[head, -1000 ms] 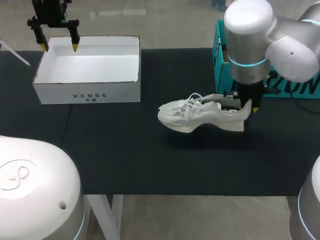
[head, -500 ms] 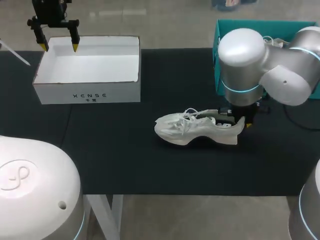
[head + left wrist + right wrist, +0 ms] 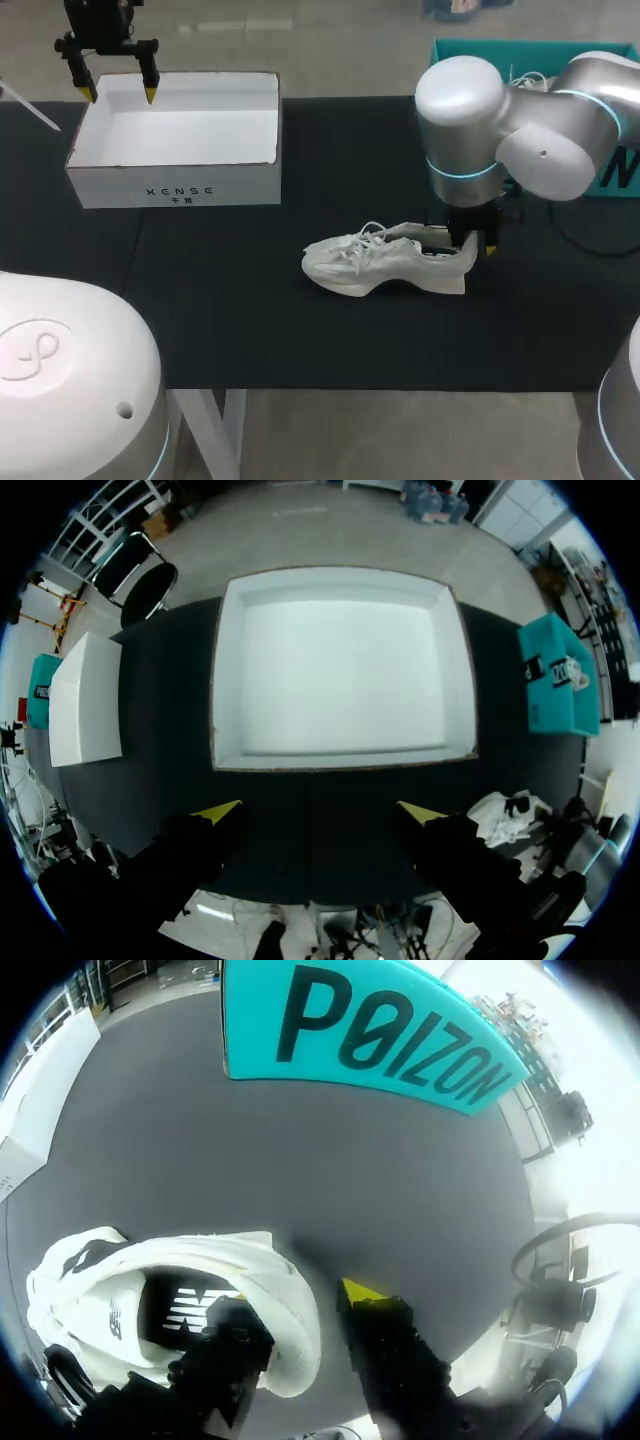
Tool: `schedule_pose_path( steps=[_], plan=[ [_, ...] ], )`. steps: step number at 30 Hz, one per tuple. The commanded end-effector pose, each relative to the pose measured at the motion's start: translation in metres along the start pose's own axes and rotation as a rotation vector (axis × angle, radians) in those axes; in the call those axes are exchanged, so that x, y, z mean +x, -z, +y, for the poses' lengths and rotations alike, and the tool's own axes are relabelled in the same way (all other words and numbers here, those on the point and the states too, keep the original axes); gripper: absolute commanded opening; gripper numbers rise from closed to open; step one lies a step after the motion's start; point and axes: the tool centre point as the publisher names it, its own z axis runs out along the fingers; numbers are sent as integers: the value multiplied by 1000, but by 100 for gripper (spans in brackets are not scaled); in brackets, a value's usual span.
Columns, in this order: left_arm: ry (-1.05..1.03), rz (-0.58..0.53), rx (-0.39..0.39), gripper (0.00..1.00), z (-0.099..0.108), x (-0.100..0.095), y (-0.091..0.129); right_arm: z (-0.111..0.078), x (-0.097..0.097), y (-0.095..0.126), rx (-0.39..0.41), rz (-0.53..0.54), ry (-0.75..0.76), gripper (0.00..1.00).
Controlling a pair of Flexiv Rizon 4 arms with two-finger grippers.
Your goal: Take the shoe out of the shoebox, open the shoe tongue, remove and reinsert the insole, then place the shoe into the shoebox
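A white sneaker (image 3: 385,262) lies on its sole on the black table, toe pointing left. My right gripper (image 3: 470,243) is at its heel. In the right wrist view one finger is inside the sneaker (image 3: 170,1300) and the other outside, with the heel wall between them. A thin dark gap shows beside the outer finger, so my right gripper (image 3: 300,1305) stands open. The teal shoebox (image 3: 370,1030) is just beyond it. My left gripper (image 3: 112,88) hangs open over the far edge of a white box (image 3: 175,185), whose empty inside fills the left wrist view ahead of that gripper (image 3: 320,810).
The teal shoebox (image 3: 530,45) sits at the table's far right behind my right arm, with something white inside. A white flat piece (image 3: 85,710) lies on the table beside the white box (image 3: 340,760). Bare black tabletop (image 3: 300,330) stretches in front of the sneaker.
My right arm has brought the sneaker down and leftward from above the table onto its surface. Its fingers have loosened at the heel. The left arm has not moved.
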Motion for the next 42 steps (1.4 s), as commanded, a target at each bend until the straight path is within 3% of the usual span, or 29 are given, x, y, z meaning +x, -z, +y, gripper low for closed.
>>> schedule_pose_path(
  steps=[1,5,7,9,11,36,40,42],
  plan=[
    [0,-1,0,100,0,0,0,10,-16,31,42,90,66,100],
    [0,-1,0,100,0,0,0,20,-21,71,111,312,345,100],
    [0,-1,0,100,0,0,0,24,-25,84,103,406,491,100],
    [0,-1,0,100,0,0,0,24,-34,100,86,577,851,100],
    [0,-1,0,100,0,0,0,23,-48,101,92,669,1188,100],
    [0,-1,0,100,0,0,0,23,-48,101,92,669,1188,100],
    [0,-1,0,100,0,0,0,32,-52,98,-196,666,1465,100],
    [0,-1,0,100,0,0,0,35,-59,95,-298,691,1511,100]
  ],
)
